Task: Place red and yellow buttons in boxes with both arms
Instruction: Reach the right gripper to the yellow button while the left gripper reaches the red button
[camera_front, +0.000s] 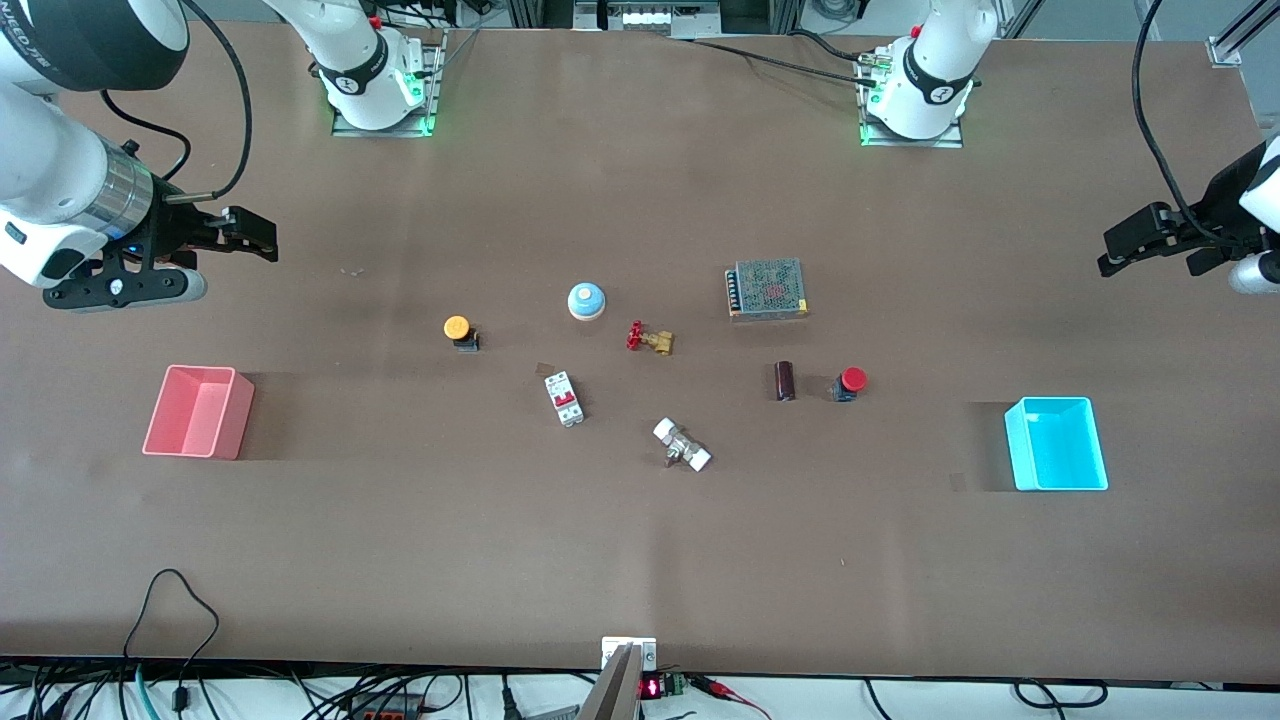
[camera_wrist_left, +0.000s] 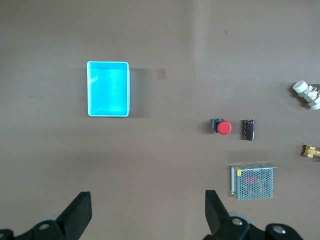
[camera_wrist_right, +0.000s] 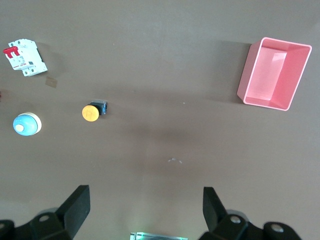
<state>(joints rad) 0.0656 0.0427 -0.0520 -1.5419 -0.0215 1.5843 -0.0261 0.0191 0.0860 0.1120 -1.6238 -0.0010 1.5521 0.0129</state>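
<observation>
The left gripper (camera_front: 1120, 262) is held high over bare table at the left arm's end, its jaws spread wide and holding nothing; the right gripper (camera_front: 255, 238) is held likewise over the right arm's end, jaws also released and empty. The red button (camera_front: 850, 383) is seen standing upright well apart from the left jaws, beside a dark cylinder (camera_front: 785, 380); the cyan box (camera_front: 1056, 443) is found empty at the left arm's end, nearer the front camera than that gripper. The yellow button (camera_front: 460, 331) is seen standing upright well apart from the right jaws; the pink box (camera_front: 197, 411) stands empty, well off to the side of them.
</observation>
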